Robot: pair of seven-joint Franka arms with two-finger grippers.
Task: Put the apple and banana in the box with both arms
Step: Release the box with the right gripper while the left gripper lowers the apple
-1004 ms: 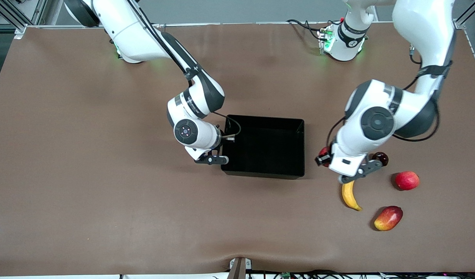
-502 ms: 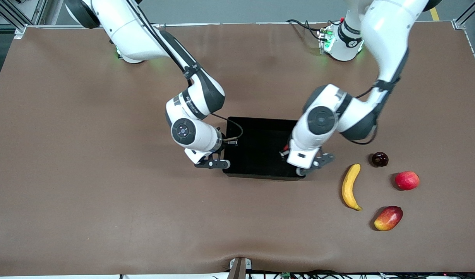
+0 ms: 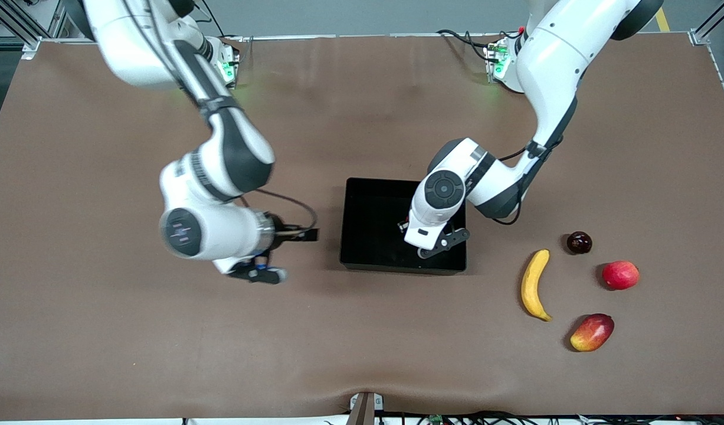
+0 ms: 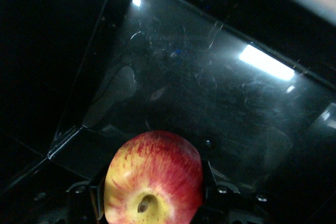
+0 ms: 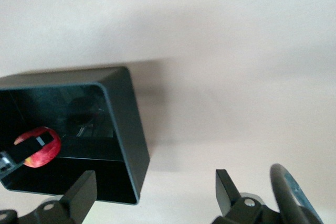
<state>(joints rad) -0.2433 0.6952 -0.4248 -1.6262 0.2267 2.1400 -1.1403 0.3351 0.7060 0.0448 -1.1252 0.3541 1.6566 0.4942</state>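
Item: the apple (image 4: 153,179), small, red with yellow streaks, clamped between the jaws of the left gripper (image 3: 433,241) with its stem dimple turned toward the wrist camera; one jaw stands on each flank of the fruit, and the apple bulges well past them on the open side. Location: inside the outline of the box (image 3: 362,195), over its floor at the end toward the left arm; the left wrist view shows bare glossy floor beneath the fruit, so it appears to hang above the floor rather than rest on it. Item: the banana (image 3: 533,284), lying on the surface (image 3: 102,330) outside the box, toward the left arm's end of the table and slightly nearer the front camera than the box. Item: the right gripper (image 3: 260,273), jaws apart and holding nothing, over bare surface beside the box at the right arm's end; this arm is withdrawing from the box. Hazards, as judged: a release from height could let the round apple bounce or roll against a box wall; a descent too close to the wall nearest the left arm could catch a jaw on the rim and shove the light tray across the surface. The banana remains unplaced, and its nearest neighbours may crowd a later grasp.
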